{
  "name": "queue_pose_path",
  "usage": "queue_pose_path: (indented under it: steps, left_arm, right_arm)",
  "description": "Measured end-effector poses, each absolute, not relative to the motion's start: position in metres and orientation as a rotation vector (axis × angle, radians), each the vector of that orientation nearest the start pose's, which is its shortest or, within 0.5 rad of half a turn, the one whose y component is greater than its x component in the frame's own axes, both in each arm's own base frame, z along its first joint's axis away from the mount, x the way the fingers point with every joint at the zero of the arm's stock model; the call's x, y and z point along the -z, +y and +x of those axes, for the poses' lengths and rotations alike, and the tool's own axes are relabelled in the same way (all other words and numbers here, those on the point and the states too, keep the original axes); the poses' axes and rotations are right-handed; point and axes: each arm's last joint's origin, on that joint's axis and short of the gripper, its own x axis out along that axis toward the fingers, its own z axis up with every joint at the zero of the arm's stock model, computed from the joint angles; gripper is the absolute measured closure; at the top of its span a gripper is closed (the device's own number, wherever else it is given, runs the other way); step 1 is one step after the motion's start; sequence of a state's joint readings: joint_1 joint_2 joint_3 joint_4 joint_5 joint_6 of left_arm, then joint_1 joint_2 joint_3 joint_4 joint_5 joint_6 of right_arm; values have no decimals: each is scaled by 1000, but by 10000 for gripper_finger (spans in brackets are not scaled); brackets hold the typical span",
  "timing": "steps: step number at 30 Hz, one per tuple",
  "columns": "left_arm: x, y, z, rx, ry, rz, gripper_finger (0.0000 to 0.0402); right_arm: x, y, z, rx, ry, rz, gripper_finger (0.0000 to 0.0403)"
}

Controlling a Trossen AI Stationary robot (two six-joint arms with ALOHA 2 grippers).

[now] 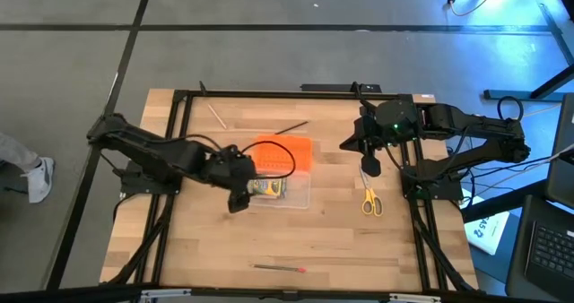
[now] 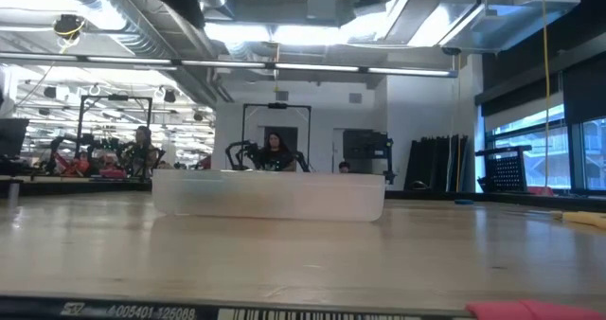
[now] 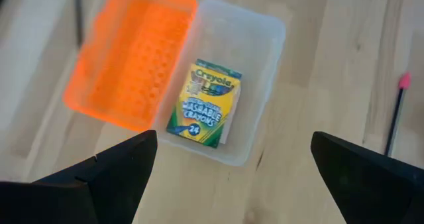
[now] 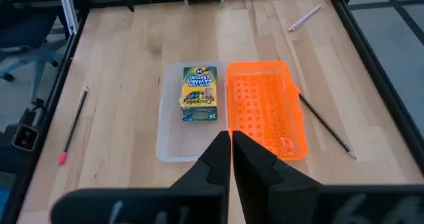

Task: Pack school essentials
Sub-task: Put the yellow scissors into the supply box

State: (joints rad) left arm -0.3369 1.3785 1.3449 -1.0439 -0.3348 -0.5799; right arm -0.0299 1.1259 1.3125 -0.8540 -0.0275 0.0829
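The green-yellow crayon box (image 3: 204, 105) lies flat on the floor of the clear box (image 3: 262, 58) at the table's middle, also seen in the right wrist view (image 4: 199, 93). My left gripper (image 1: 238, 200) hangs open above the clear box's left near corner, nothing between its fingers (image 3: 119, 171). My right gripper (image 1: 369, 167) is shut and raised over the table's right part. The yellow-handled scissors (image 1: 371, 202) lie on the table just nearer than it. A red-tipped pencil (image 1: 280, 268) lies near the front edge.
The orange lid (image 1: 285, 153) lies open against the clear box's far side. A dark pencil (image 1: 291, 126) and a pale pen (image 1: 216, 116) lie toward the far edge. A black frame (image 1: 179, 142) borders the wooden table. Bare wood shows at the near left.
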Motion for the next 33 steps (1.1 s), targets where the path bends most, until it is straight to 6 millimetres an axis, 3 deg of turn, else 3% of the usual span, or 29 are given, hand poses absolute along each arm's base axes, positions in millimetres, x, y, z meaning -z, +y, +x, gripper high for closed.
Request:
queue_pose_path:
  steps: [5,15,20,27,33]
  left_arm:
    - [-341,-85,232,-347,911,-202,8]
    - [-344,-93,220,-387,881,-163,8]
    - [-344,-93,220,-389,880,-162,8]
    - [-344,-93,220,-389,880,-162,8]
    - [-344,-93,220,-389,880,-161,8]
  right_arm:
    - [-386,-6,214,134,657,402,382]
    - [-383,-2,215,109,702,651,394]
    - [-375,20,205,30,895,808,396]
    - [-360,49,192,238,1116,957,399]
    - [-339,68,205,325,1285,949,400]
